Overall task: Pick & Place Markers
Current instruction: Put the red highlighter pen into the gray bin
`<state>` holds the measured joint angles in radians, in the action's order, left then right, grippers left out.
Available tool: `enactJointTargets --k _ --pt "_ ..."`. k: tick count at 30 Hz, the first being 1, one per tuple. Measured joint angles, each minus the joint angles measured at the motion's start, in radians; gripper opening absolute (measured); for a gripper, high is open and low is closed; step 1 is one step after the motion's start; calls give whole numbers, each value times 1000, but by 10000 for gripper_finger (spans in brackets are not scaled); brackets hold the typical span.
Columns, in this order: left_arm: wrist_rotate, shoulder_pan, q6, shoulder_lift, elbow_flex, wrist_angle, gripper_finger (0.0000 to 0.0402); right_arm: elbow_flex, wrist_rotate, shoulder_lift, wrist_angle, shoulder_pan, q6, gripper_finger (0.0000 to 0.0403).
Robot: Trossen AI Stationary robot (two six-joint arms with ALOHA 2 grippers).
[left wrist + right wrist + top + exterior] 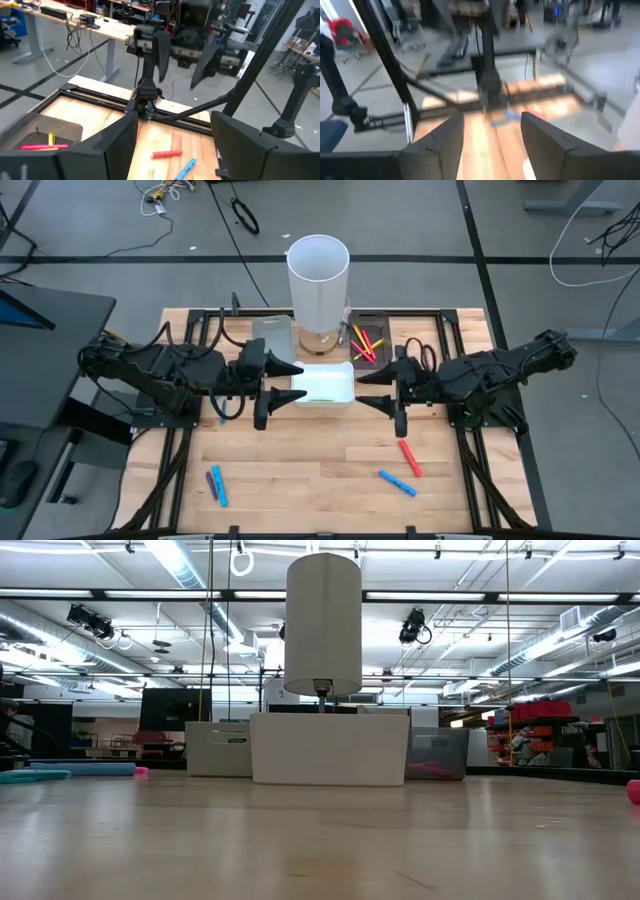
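Both arms, closest to the overhead camera, reach inward from the desk's [330, 470] sides and face each other across the white tray [326, 385]. The left pincer [283, 393] and the right pincer [377, 388] each hang with fingers apart and nothing between them. A tall white cylinder [318, 280] stands behind the tray. Several markers already lie in the dark tray [366, 342]; loose ones remain on the front boards: a red marker [410, 457] and a blue marker [397, 483] on the right, a blue and purple pair [216, 485] on the left.

From desk level, bare wood fills the foreground, the tray and cylinder stand mid-desk, and marker ends peek in at both edges.

Past the left wrist's spread fingers lie the red and blue markers, with the right arm beyond them.

Through the right wrist, open fingers frame blurred boards; I can pick out blurred red and blue marker shapes there.

Judging by this, no pick has begun. A good one would turn the right wrist downward over the red marker, set the fingers across its width, and close at its middle.
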<state>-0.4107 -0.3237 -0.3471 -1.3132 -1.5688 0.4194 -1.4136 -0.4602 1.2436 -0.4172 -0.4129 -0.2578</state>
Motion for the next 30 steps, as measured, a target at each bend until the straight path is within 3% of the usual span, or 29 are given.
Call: enactJointTargets --k 9,16,23,30 --pt "0 1 -26 0 0 3 259 0 64 0 -384 -16 -553 197" --pt "-4 1 -35 0 0 5 259 0 133 7 -608 -71 -865 197" --pt "-23 1 -57 0 0 6 259 0 214 50 -759 -132 -1060 190" --pt "-22 1 -62 0 0 12 259 0 327 125 -874 -166 -1158 184"
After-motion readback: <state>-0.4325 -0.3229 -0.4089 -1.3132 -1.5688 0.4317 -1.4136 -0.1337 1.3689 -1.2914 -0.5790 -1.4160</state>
